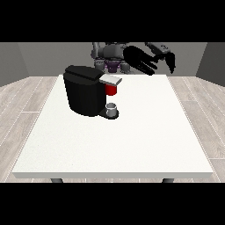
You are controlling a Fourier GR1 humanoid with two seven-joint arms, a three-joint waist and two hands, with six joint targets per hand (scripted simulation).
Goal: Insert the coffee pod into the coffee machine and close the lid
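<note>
Upper right of frame, a black hand (140, 61) hangs with relaxed fingers, holding nothing. Left of centre on the desk (132, 145), the coffee machine (85, 90) holds a red thing (111, 89); below sits a small grey thing (112, 108), likely light, rigid, best pinched by its sides.

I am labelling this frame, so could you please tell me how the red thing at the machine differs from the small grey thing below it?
The red thing at the machine sits high, tucked under the machine's grey lid; the small grey thing stands low on the machine's black base. The red one is partly hidden by the lid, while the grey one shows whole. Both are small, roundish and sit at the front of the black coffee machine.
</note>
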